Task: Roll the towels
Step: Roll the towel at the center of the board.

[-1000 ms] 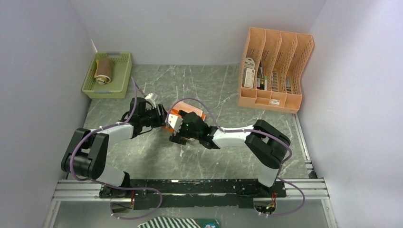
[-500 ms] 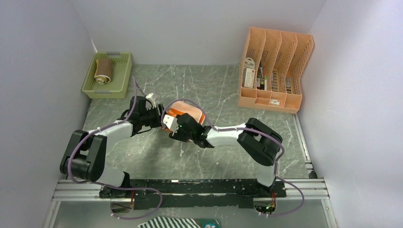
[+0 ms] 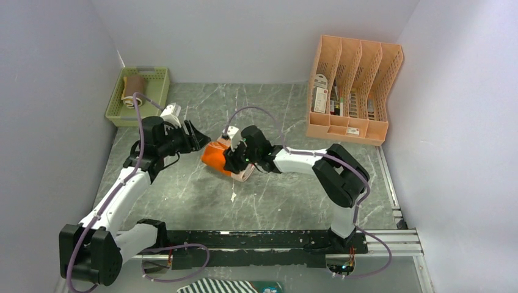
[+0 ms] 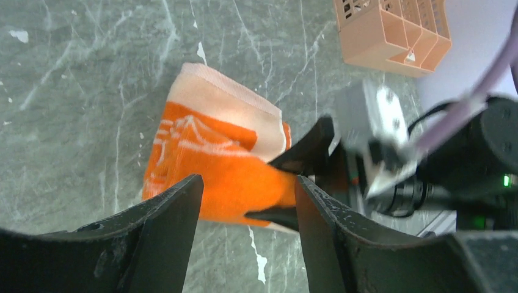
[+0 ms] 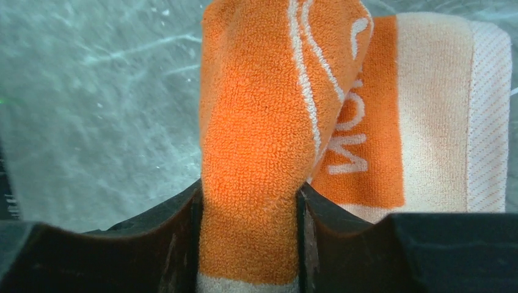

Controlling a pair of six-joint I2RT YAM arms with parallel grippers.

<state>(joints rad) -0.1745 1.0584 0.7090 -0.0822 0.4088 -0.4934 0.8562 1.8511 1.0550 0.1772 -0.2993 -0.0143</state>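
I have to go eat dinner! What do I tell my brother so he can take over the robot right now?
Left gripper: open and empty, just short of the orange towel.
Right gripper: shut on a thick fold of that towel, in the middle of the table.
Tan towel: looks rolled, lying in the green basket.
Done: the tan towel, it seems.
Left to do: the orange towel is a loose bundle, not a neat roll. It needs finishing.
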